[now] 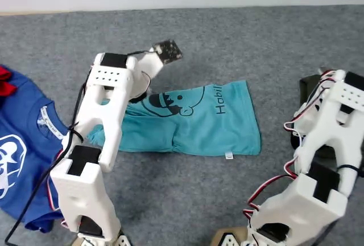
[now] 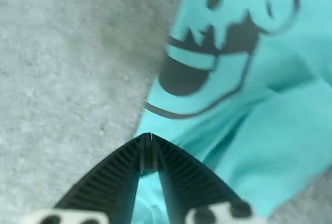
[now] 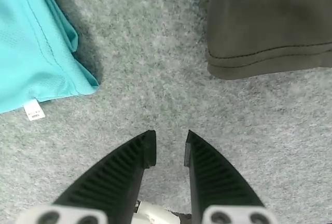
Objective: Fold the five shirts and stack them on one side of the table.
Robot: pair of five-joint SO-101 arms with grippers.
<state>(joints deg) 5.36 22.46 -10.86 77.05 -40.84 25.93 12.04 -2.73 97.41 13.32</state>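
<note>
- Now the teal shirt (image 1: 193,121) lies in the middle of the grey surface (image 1: 227,41). It is folded over, with a dark smiley face on it.
- One side of the teal shirt is bunched up under the left arm (image 1: 108,115).
- Up close, the left end effector (image 2: 149,151) is squeezed shut. Its tips touch each other right at the edge of the teal shirt (image 2: 249,105), and teal cloth sits between its fingers.
- A small white tag (image 1: 229,155) sticks out from the near edge of the teal shirt.
- The right arm (image 1: 324,143) is off to the side, well apart from the left one.
- The right end effector (image 3: 170,149) is open just a little and holds nothing. It hangs over bare grey surface, between a corner of the teal shirt (image 3: 31,42) and a dark shirt (image 3: 270,22).
- A blue shirt (image 1: 23,149) lies flat at the other side of the surface, beside the left arm.
- A bit of red cloth (image 1: 4,81) peeks in at the edge, touching the blue shirt.
</note>
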